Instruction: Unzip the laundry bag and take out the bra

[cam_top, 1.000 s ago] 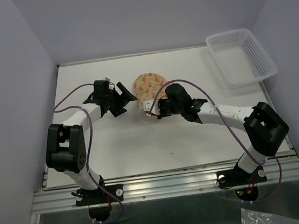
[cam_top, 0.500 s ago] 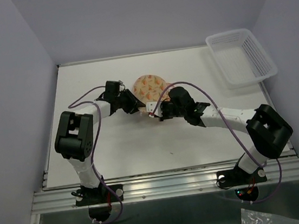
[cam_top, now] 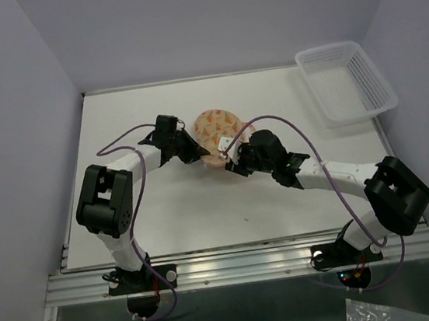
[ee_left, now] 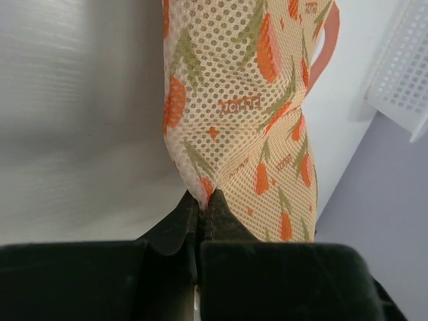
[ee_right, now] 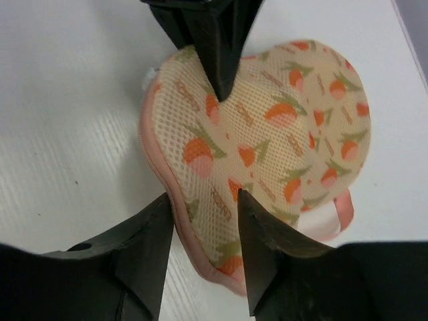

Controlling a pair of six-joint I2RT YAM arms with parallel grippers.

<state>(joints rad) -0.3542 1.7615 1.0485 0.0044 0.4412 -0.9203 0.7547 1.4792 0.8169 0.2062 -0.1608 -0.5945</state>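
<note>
The laundry bag lies at the table's middle back, a cream mesh pouch with orange marks and pink edging. My left gripper comes in from the left and is shut on a pinch of its mesh, pulling it into a fold. My right gripper is open at the bag's near edge. In the right wrist view its fingers straddle the pink zip edging with a gap on both sides. The pink loop sticks out on the right side. The bra is hidden from every view.
A white plastic lattice basket stands at the back right corner of the table and shows at the edge of the left wrist view. Grey walls close in the table on three sides.
My left gripper moved in to the bag and closed on its mesh. My right gripper opened and let go of the bag's edge.
</note>
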